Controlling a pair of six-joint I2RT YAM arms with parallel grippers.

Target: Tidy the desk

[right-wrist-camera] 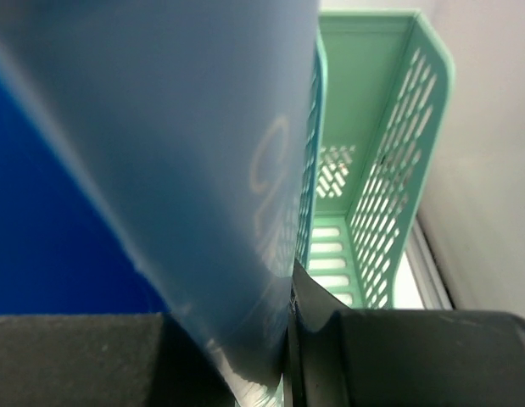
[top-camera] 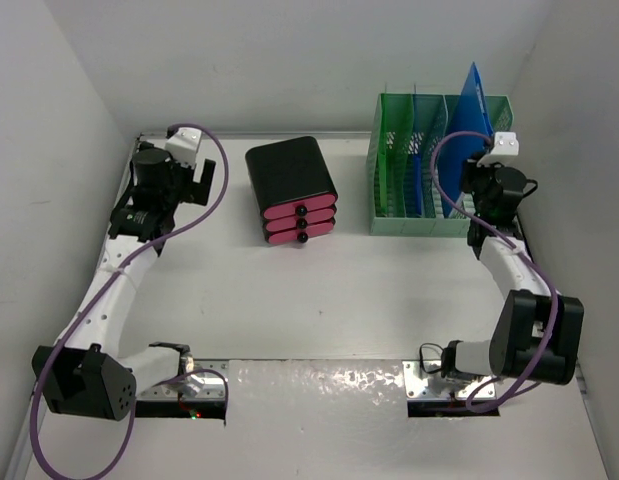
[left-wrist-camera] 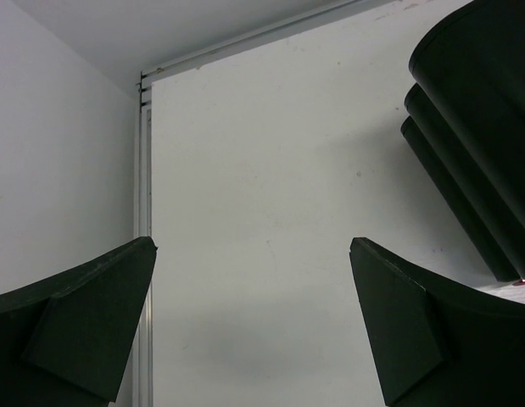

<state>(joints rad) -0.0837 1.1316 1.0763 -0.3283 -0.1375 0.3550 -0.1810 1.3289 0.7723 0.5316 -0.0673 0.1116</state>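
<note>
The desk (top-camera: 389,300) fills most of the overhead view, and no loose items show on its white surface. The drawer box (top-camera: 292,190) sits at top centre and the file rack (top-camera: 399,170) at upper right, both near the far edge. The right gripper (right-wrist-camera: 275,339) is pinching the blue folder (right-wrist-camera: 160,127), which stands in the rack just left of the empty right-end slot. Whether the folder's lower edge rests on the rack floor cannot be told. The left gripper (left-wrist-camera: 254,246) is spread with nothing between its fingers, over bare desk at upper left, beside the drawer box. The tidying looks close to finished: what seems left is letting go of the folder and pulling both arms clear
</note>
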